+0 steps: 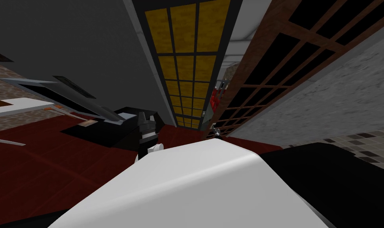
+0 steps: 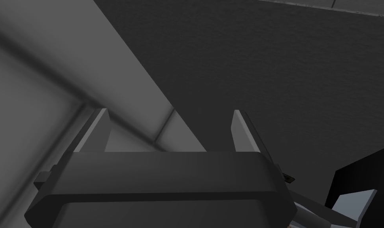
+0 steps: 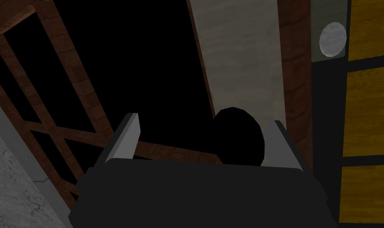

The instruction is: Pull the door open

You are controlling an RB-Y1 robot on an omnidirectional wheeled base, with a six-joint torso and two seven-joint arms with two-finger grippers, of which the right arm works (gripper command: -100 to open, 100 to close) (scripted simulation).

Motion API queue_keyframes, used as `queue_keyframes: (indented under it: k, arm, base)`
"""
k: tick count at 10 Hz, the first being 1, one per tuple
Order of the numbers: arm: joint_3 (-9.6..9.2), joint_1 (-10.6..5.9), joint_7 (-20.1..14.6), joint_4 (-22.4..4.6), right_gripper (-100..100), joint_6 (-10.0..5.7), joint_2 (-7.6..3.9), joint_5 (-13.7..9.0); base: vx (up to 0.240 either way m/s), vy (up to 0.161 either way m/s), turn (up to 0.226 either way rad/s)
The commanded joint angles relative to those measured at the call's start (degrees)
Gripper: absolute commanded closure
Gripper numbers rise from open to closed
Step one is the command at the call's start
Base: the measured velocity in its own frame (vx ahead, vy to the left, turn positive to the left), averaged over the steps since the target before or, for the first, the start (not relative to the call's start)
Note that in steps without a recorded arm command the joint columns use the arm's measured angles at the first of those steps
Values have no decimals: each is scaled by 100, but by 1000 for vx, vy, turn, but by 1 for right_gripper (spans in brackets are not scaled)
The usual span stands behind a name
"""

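Observation:
A brown lattice door (image 1: 274, 63) with black panes stands at the right, splayed away from a yellow-paned door (image 1: 187, 59) in a black grid. My right gripper (image 1: 215, 130) is at the brown door's near edge. In the right wrist view the gripper (image 3: 205, 138) is open, and a round black knob (image 3: 238, 136) sits between its fingers, close to one fingertip (image 3: 280, 138). Brown bars (image 3: 88, 134) cross behind the other finger. My left gripper (image 2: 169, 130) is open and holds nothing; its dark forearm (image 1: 146, 128) rises left of centre.
Low black furniture (image 1: 108, 126) stands on the dark red floor (image 1: 48, 158) to my left. A grey textured wall (image 1: 337, 99) and tiled floor (image 1: 365, 142) lie to the right. Red objects (image 1: 214, 99) show through the gap between the doors. A small round silver disc (image 3: 332, 38) sits by the yellow door.

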State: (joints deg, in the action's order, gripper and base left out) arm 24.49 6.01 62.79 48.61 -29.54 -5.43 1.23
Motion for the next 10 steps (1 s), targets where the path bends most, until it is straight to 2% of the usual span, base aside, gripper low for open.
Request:
queue_keyframes:
  k: [1,2,3,4,5,7,8,9,10]
  arm:
    - [207,108,30,-122,100,183,-99,-188]
    - [207,108,30,82,100,183,-99,-188]
    - [207,108,30,100,100,183,-99,-188]
    - [207,108,30,-81,100,183,-99,-188]
    - [207,108,30,-122,100,183,-99,-188]
    - [207,24,30,-279,100,48,-99,-188]
    - [207,33,30,-249,100,26,-99,-188]
    - [105,-212,80,-450,100,-132,5,-351]
    - [113,-220,83,-453,100,-66,3,-462]
  base:
    - [-14,9,-11]
    - [-20,4,-19]
    - [-9,8,-3]
    - [0,0,0]
    - [9,-1,9]
    - [1,-2,-4]
    - [-5,-15,9]
    - [-42,27,83]
    - [-53,18,79]
